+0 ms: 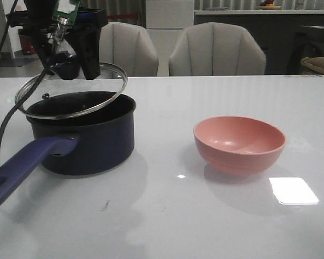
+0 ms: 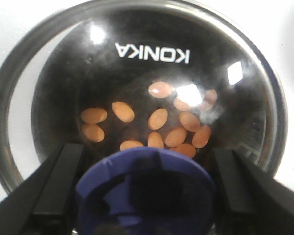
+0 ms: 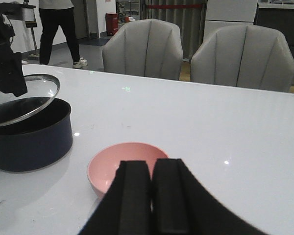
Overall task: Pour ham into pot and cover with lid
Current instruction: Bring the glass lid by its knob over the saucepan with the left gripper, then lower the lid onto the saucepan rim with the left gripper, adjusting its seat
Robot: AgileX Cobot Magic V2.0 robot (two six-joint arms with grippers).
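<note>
The lid (image 1: 70, 89) is held tilted by its knob in the left gripper (image 1: 70, 63) just above the pot (image 1: 81, 135), where the ham (image 2: 159, 119) already lies, while the right gripper (image 3: 148, 196) is closed on nothing near the pink bowl (image 1: 239, 143).

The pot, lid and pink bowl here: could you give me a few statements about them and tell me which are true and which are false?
1. The lid sits flat and sealed on the pot. False: it is tilted, its far edge raised above the rim.
2. The left gripper holds the lid by its knob. True.
3. The ham is in the pink bowl. False: the orange pieces lie inside the pot, seen through the glass; the bowl looks empty.
4. The right gripper grips the bowl. False: its fingers are shut together on nothing, the bowl beyond them.
5. The pot's handle points towards the front camera. True.
</note>
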